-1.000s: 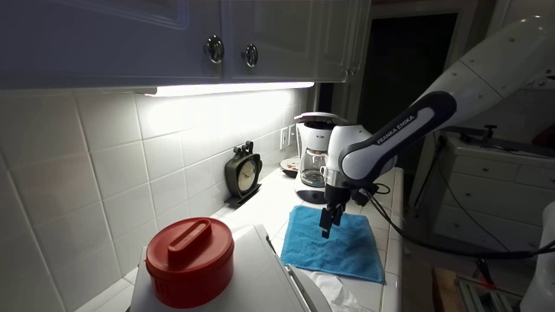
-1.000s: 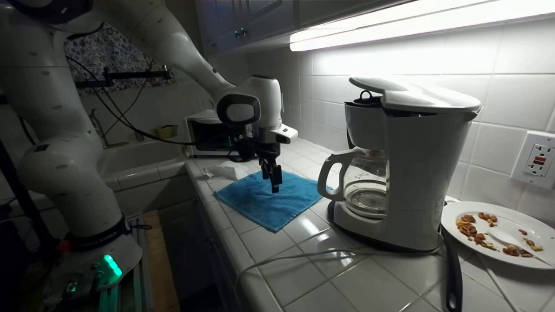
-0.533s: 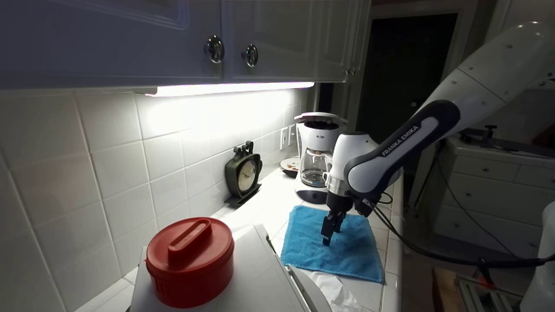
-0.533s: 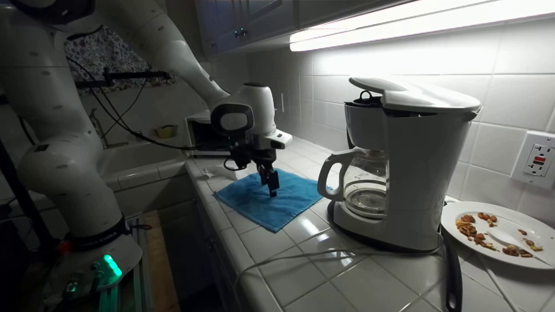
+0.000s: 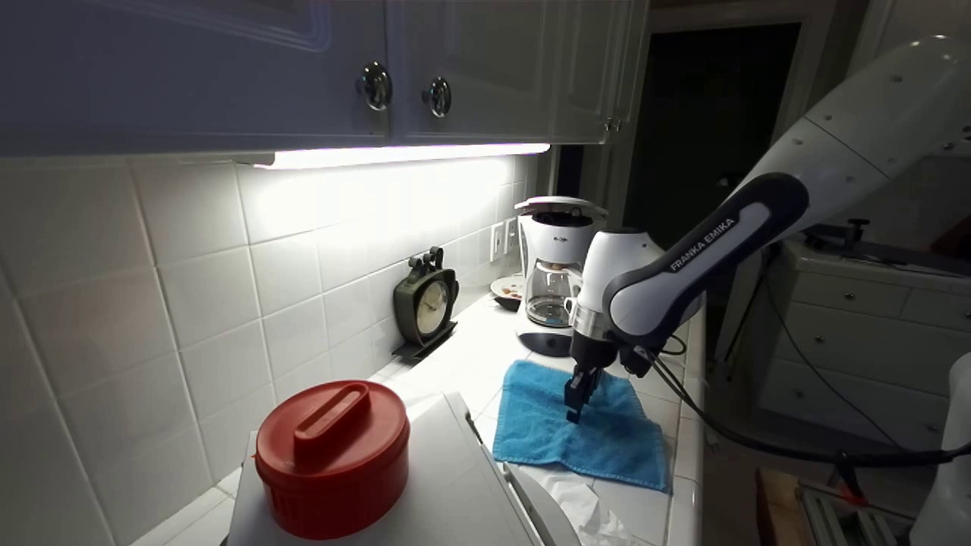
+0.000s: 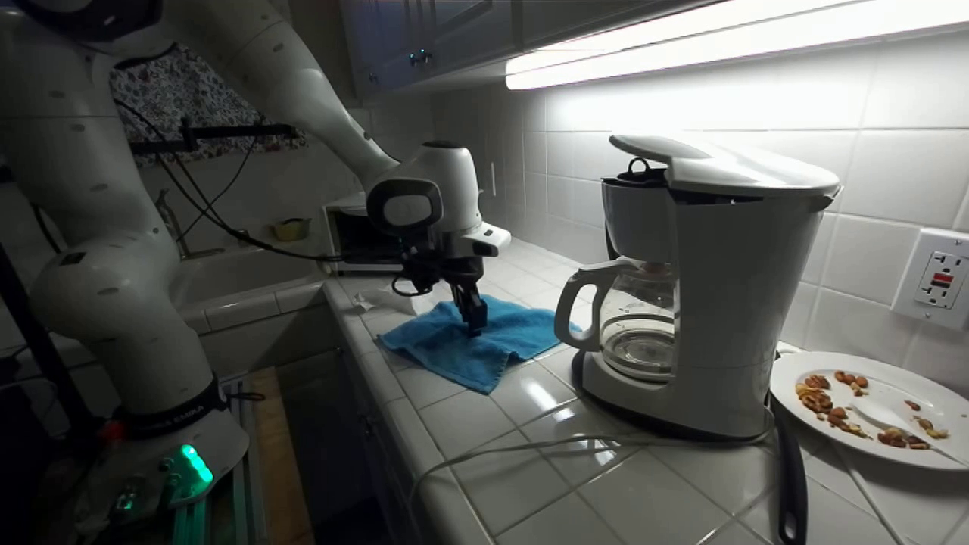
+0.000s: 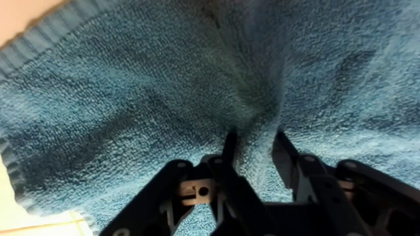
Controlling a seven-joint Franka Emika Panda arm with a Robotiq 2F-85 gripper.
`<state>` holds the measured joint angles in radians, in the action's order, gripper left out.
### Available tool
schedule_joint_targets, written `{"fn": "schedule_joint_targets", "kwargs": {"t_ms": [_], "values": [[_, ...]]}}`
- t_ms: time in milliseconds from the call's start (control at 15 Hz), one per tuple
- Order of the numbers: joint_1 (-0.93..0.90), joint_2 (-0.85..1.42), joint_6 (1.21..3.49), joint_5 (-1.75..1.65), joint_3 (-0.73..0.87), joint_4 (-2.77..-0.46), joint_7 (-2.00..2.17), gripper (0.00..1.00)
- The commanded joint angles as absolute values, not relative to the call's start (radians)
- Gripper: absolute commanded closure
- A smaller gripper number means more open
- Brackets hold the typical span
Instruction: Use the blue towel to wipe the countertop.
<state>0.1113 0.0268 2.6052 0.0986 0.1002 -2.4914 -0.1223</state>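
The blue towel (image 5: 614, 451) lies spread, with new creases, on the white tiled countertop (image 6: 636, 492). In both exterior views my gripper (image 6: 475, 330) points down with its fingertips at the towel's middle. The wrist view is filled by the towel (image 7: 115, 82), which is bunched into a ridge running between the fingertips. My gripper (image 7: 256, 132) is narrowly open there, a visible gap between its fingers (image 7: 284, 160) with the fold of cloth inside it. The very tips sink into the fabric and are partly hidden. Whether both press on the fold, I cannot tell.
A white coffee maker (image 6: 727, 318) stands close to the towel, its cord (image 6: 530, 446) crossing the tiles. Beyond it sits a plate (image 6: 946, 446) with nuts. Crumpled white paper (image 5: 584, 508) lies by the towel, near a white appliance (image 5: 436, 478) bearing a red container (image 5: 334, 462).
My gripper has come down onto the towel and its fingers have moved closer together. The towel, flat before, is now creased, its near edges drawn inward.
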Motion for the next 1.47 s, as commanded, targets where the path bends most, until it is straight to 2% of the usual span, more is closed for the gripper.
{"fn": "schedule_joint_targets", "kwargs": {"t_ms": [0, 200, 333, 1400], "values": [[0.118, 0.020, 2.612, 0.119, 0.107, -2.507, -0.148, 0.95], [0.125, 0.017, 2.611, 0.116, 0.115, -2.509, -0.152, 1.00], [0.128, 0.018, 2.600, 0.114, 0.120, -2.509, -0.158, 0.96], [0.062, 0.039, 2.505, 0.279, 0.049, -2.438, -0.488, 0.96]]}}
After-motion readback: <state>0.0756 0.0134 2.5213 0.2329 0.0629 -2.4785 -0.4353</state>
